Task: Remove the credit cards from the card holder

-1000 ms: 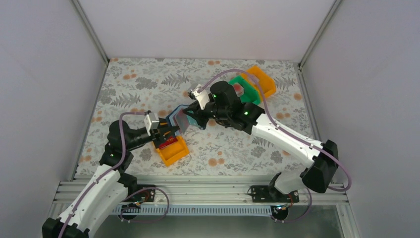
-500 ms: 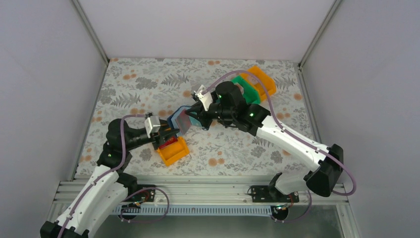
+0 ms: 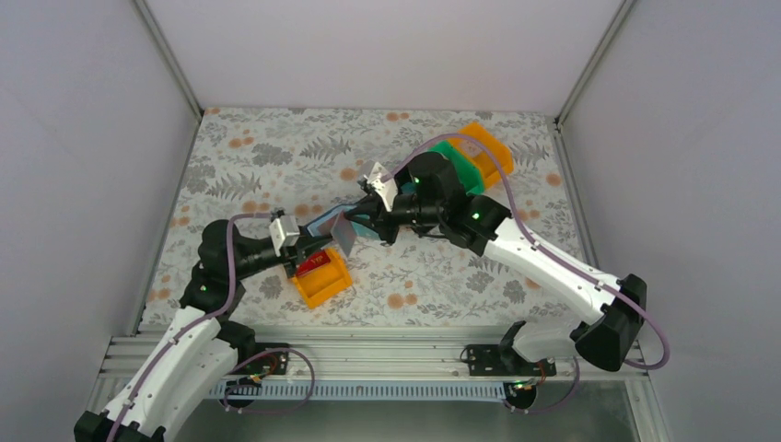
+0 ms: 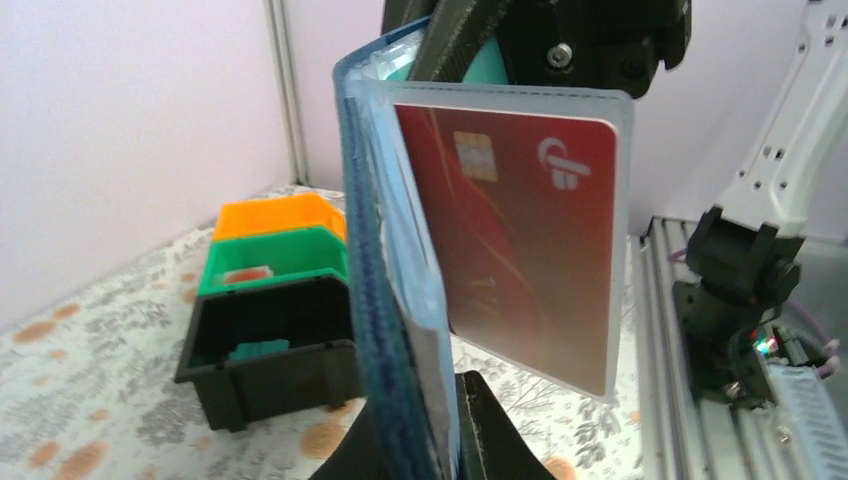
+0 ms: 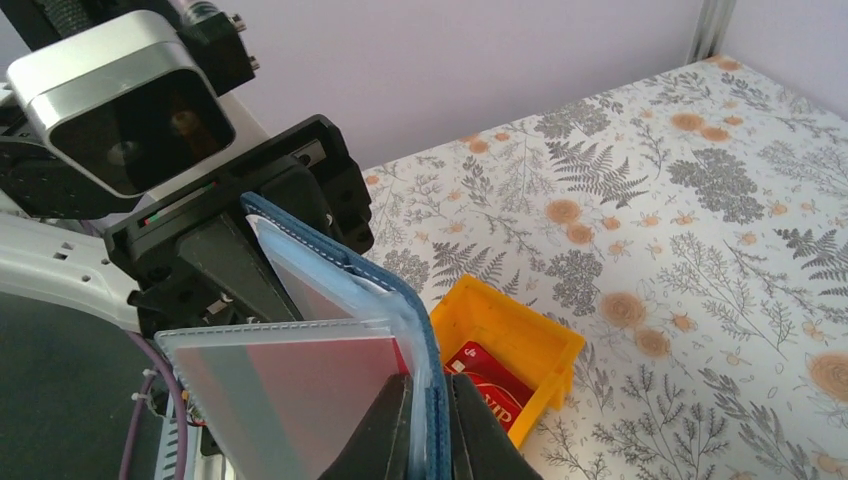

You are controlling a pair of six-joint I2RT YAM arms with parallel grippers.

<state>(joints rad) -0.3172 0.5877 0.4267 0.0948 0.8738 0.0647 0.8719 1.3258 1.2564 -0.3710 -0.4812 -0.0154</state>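
Note:
The navy card holder (image 3: pixel 328 227) hangs open in mid-air between both arms. My left gripper (image 4: pixel 415 400) is shut on the lower edge of its cover and sleeves (image 4: pixel 372 300). My right gripper (image 5: pixel 428 380) is shut on the opposite edge of the card holder (image 5: pixel 425 330). A clear sleeve fans out with a red credit card (image 4: pixel 530 250) inside it; that card (image 5: pixel 300 395) also shows from the right wrist. Another red card (image 5: pixel 490 385) lies in the orange bin (image 5: pixel 545 345) below.
A second orange bin (image 4: pixel 275 215), a green bin (image 4: pixel 270 262) holding a pale card and a black bin (image 4: pixel 270 385) holding a teal card stand in a row at the back right of the floral mat (image 3: pixel 258 157). The metal rail (image 3: pixel 387 354) runs along the near edge.
My left gripper shut on the edge of the card holder. My right arm shifted slightly nearer with the holder.

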